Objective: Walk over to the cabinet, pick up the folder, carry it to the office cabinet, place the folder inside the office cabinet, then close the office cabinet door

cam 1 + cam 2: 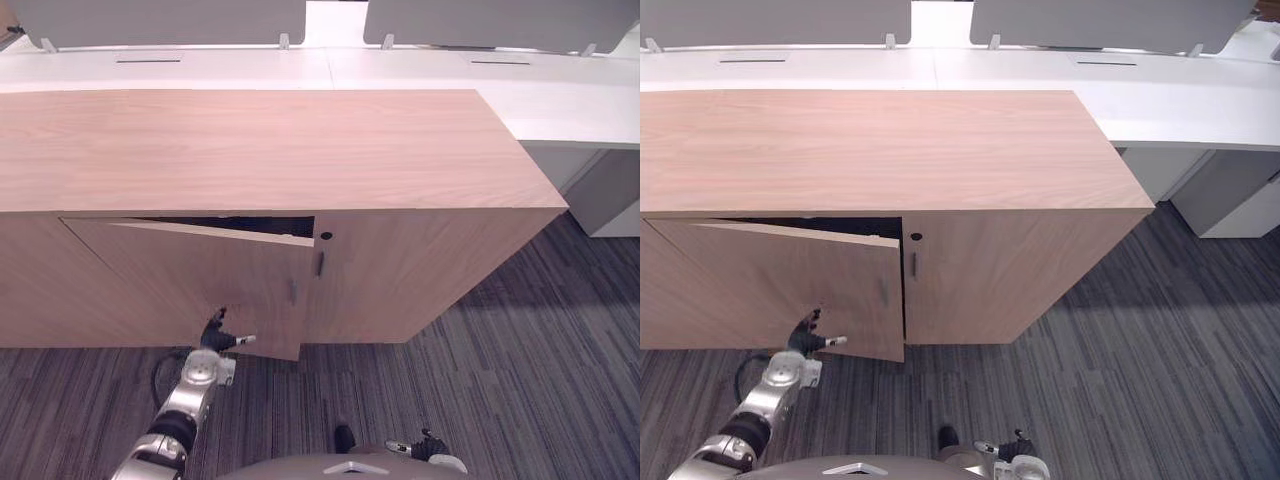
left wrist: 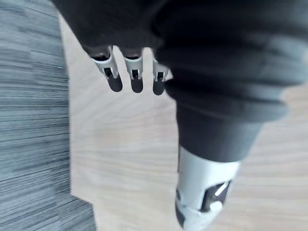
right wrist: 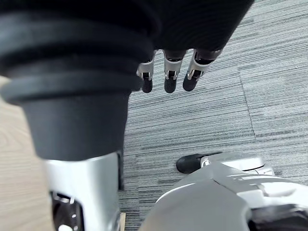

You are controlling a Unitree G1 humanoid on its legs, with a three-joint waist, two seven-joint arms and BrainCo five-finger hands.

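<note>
A big wooden office cabinet [image 1: 260, 150] takes up the middle of the eye views. Its left door [image 1: 200, 275] is open a little and swings out toward the robot. Its right door [image 1: 420, 270] is flat and shut. At the top of the open door there is a thin dark gap [image 1: 240, 225]. It is too dark in there to see inside, so I cannot tell if the folder is in the cabinet. Neither hand is holding it.

The left hand [image 1: 217, 335] is at about 7 o'clock, low on the open door and close to its bottom corner. In the left wrist view its fingers [image 2: 134, 77] are loose and a bit apart, and they point at the wood of the door. Its thumb [image 2: 202, 192] sticks out on its own. I cannot tell if the fingertips touch the wood or are only just beside it.

The right hand [image 1: 430, 447] is at about 5 o'clock, right at the bottom edge, and part of it is cut off. In the right wrist view its fingers [image 3: 166, 79] hang loose over the striped grey carpet [image 1: 520, 380] and hold nothing.

Each door has a small dark handle [image 1: 320, 263] near the middle of the cabinet, too small to see well. Behind the cabinet, from 10 to 2 o'clock, are white desks [image 1: 560, 100]. The grey panels [image 1: 160, 20] above them are cut off at the top.
</note>
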